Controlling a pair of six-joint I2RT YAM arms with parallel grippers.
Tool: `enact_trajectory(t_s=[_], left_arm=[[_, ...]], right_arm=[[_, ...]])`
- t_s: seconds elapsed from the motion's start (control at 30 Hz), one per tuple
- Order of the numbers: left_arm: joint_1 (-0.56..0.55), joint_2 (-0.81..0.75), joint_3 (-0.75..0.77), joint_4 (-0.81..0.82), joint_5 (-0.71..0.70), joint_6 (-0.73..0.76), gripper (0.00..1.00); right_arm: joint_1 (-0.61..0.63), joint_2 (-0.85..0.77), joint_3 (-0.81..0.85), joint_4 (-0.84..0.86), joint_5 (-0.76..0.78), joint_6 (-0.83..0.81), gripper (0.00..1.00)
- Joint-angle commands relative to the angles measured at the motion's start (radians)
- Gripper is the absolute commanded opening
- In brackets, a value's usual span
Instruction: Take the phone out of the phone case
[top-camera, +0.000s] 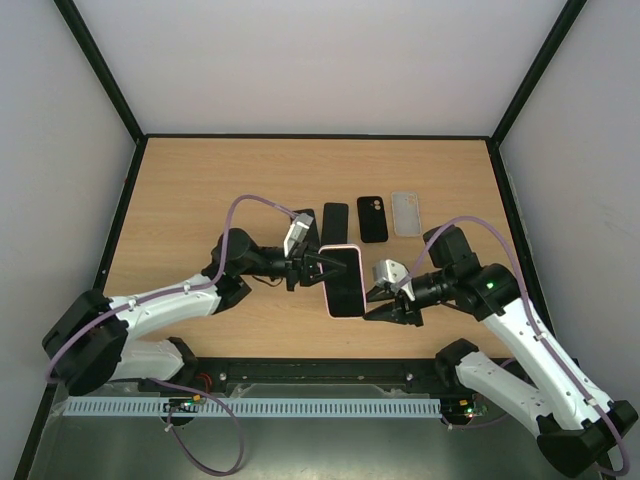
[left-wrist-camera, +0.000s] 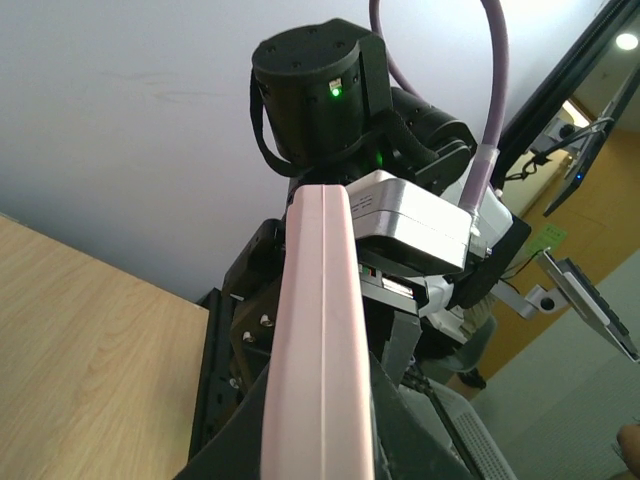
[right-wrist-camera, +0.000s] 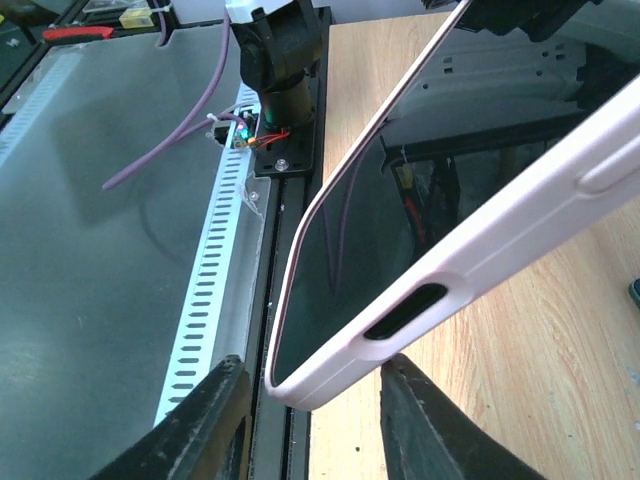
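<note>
A phone with a dark screen sits in a pink case (top-camera: 341, 280), held off the table between the two arms. My left gripper (top-camera: 316, 266) is shut on the case's left long edge. In the left wrist view the pink case edge (left-wrist-camera: 320, 330) runs up between the dark fingers of that gripper (left-wrist-camera: 320, 445). My right gripper (top-camera: 385, 297) is open at the case's right side. In the right wrist view the case's near corner (right-wrist-camera: 330, 375) with its side slot (right-wrist-camera: 405, 310) hangs between the spread fingers (right-wrist-camera: 210, 425). The right-hand finger is close under the case.
Four flat items lie in a row on the wooden table (top-camera: 200, 200) behind the arms: two black slabs (top-camera: 335, 222), a black case with camera holes (top-camera: 372, 218) and a clear case (top-camera: 406, 213). A black rail (top-camera: 320, 375) and slotted strip run along the near edge.
</note>
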Motion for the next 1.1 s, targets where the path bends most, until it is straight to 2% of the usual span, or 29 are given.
enact_trajectory(t_s=[0.0,0.07,0.23,0.4,0.53,0.73,0.9,1.07], left_arm=[[-0.011,0.008,0.053,0.091,0.042,-0.003,0.02],[-0.014,0.009,0.054,0.09,0.044,-0.003,0.03],[-0.022,0.01,0.056,0.092,0.048,-0.008,0.02],[-0.03,0.02,0.062,0.114,0.061,-0.039,0.02],[-0.037,0.052,0.072,0.163,0.085,-0.108,0.02],[-0.047,0.101,0.082,0.294,0.135,-0.23,0.02],[-0.059,0.125,0.09,0.375,0.154,-0.301,0.02],[-0.063,0.12,0.09,0.367,0.157,-0.301,0.02]], right_arm=[[0.001,0.003,0.027,-0.045,-0.019,-0.052,0.31],[0.001,0.006,0.028,-0.055,-0.018,-0.068,0.28],[0.002,0.017,0.028,-0.065,-0.016,-0.092,0.28],[0.003,0.022,0.025,-0.075,0.004,-0.135,0.24],[0.002,0.016,0.024,-0.088,0.031,-0.195,0.15],[0.001,0.017,0.024,-0.092,0.061,-0.254,0.11],[0.002,0.014,0.029,-0.065,0.102,-0.259,0.1],[0.002,0.015,0.032,-0.003,0.117,-0.199,0.08]])
